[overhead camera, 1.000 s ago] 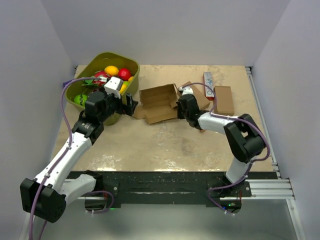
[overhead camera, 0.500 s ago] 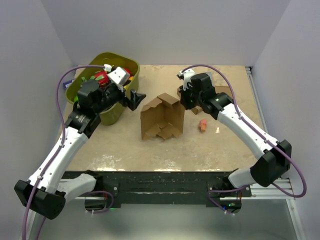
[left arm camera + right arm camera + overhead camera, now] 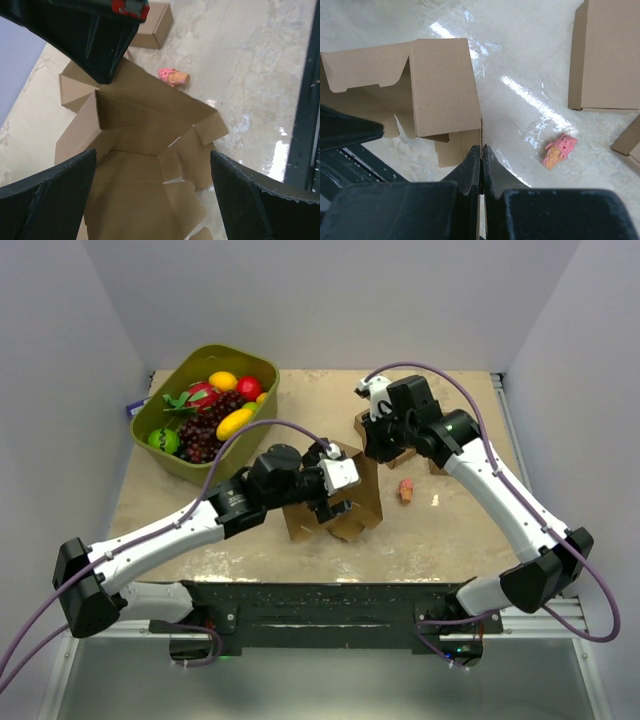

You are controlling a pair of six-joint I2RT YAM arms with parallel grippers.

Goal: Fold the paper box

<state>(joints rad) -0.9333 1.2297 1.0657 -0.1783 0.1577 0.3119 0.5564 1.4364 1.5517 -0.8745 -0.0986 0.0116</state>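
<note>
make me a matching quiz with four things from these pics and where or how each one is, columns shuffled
1 paper box
2 pink toy
3 green bin
4 left gripper

A open, over the box
B far left, holding fruit
C edge pinched by right gripper
D lying right of the box

Pairs: 1-C, 2-D, 3-B, 4-A
</note>
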